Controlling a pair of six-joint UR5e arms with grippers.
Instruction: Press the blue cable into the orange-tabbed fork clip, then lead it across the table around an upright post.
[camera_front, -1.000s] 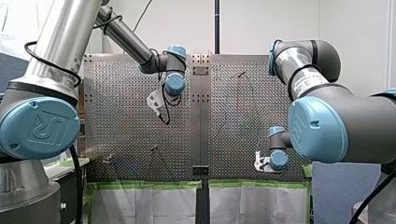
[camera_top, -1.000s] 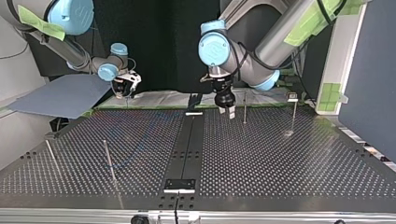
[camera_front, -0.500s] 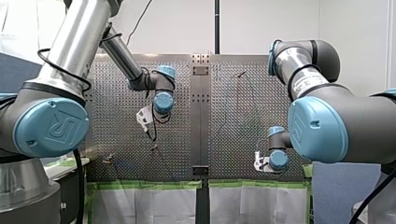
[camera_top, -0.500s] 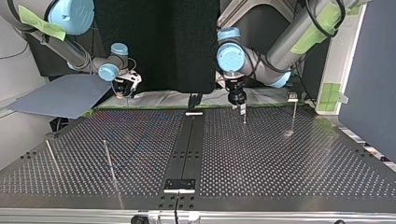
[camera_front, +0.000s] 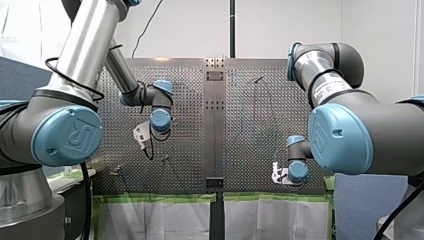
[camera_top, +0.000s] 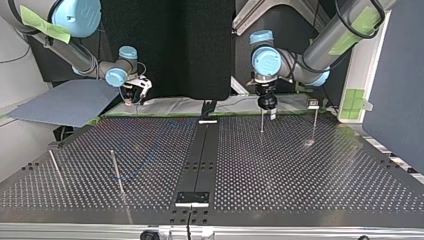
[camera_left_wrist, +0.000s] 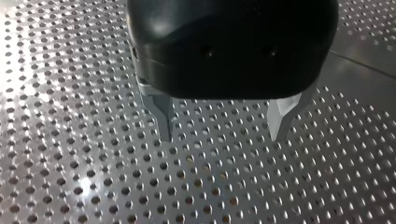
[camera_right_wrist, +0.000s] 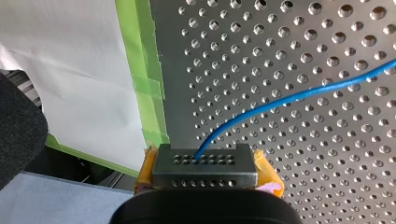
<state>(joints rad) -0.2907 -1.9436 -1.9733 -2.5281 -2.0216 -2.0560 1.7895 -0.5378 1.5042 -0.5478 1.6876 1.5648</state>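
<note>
Our right tool (camera_right_wrist: 205, 164) was closed on the blue cable (camera_right_wrist: 289, 98). The cable came out from between its yellow pads (camera_right_wrist: 265, 171) and ran off across the perforated counter (camera_right_wrist: 336, 177). The tool sat at the counter's border, where green tape (camera_right_wrist: 147, 88) edged the metal and a white sheet (camera_right_wrist: 70, 70) lay beyond it.

In the top view we saw the right tool at the far edge on the view's left, and the cable showed only as a faint blue curve over the left half of the counter. It lay well apart from the fork clip (camera_top: 313, 104), which stood on a thin stem at the far right. The clip was too small for us to read its tab.

Our left tool (camera_left_wrist: 222, 135) was open, its metal fingers (camera_left_wrist: 162, 116) spread with nothing between them and only bare counter under them. In the top view it hung over the far edge, just to the right of an upright post (camera_top: 261, 120) and left of the clip. Its fingers were not touching the post. Two more posts (camera_top: 116, 172) stood near the front left.
</note>
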